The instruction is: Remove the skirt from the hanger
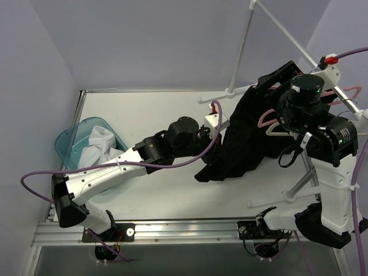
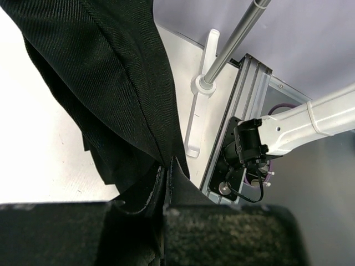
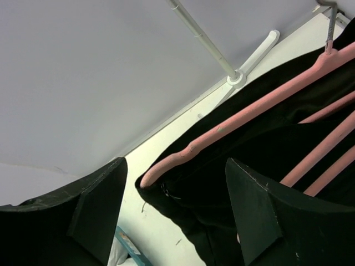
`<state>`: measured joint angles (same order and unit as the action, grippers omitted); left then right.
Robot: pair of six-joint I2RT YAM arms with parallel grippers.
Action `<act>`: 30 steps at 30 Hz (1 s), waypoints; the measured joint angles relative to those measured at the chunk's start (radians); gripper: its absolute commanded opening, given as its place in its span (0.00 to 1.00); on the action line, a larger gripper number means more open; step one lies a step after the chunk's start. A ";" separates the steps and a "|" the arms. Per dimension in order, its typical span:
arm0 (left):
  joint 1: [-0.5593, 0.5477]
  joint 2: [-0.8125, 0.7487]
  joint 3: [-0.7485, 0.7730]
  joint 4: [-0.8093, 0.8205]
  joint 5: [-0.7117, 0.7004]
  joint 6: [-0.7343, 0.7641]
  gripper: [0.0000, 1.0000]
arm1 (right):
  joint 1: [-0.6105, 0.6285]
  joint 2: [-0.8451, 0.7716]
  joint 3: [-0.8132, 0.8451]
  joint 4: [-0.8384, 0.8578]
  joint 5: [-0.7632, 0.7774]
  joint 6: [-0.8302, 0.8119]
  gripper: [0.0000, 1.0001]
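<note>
Skirt [image 1: 241, 138], black twill cloth with fine diagonal ribs, hangs over a smooth pink hanger [image 3: 233, 124], and its long axis runs downward. The left gripper [image 2: 166, 177] is closed on a fold directly between its fingers. The right gripper [image 3: 175, 166], partly open, faces the hanger's curved end and is the nearer one to it.

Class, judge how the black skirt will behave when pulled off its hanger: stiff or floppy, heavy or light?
Probably floppy: the skirt hangs in soft folds. Likely light, since the left gripper bunches it with a small pinch. It may catch rather than slide, given the hanger has several bars.
</note>
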<state>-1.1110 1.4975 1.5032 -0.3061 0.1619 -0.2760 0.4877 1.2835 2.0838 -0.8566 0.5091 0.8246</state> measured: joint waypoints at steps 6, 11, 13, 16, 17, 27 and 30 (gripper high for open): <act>0.000 0.000 -0.011 0.002 0.000 0.003 0.02 | -0.044 0.000 -0.013 0.034 0.010 0.005 0.62; 0.000 0.000 -0.016 0.002 0.002 0.007 0.02 | -0.071 0.000 -0.050 0.058 0.008 0.013 0.62; 0.000 0.000 -0.016 0.002 0.006 0.009 0.02 | -0.076 -0.001 -0.071 0.076 0.007 0.019 0.62; 0.000 0.000 -0.016 0.001 0.010 0.016 0.02 | -0.077 0.000 -0.090 0.087 0.007 0.033 0.62; 0.002 0.000 -0.016 0.001 0.011 0.018 0.02 | -0.077 0.000 -0.094 0.089 0.007 0.039 0.62; 0.009 0.000 -0.016 -0.002 0.031 0.026 0.02 | -0.097 -0.002 -0.169 0.137 0.010 0.062 0.50; 0.009 0.000 -0.016 -0.002 0.033 0.027 0.02 | -0.099 0.004 -0.187 0.158 0.010 0.066 0.42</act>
<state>-1.1023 1.4975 1.4872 -0.3084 0.1951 -0.2489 0.3889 1.2877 1.8969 -0.6987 0.5186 0.8909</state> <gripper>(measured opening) 0.040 0.487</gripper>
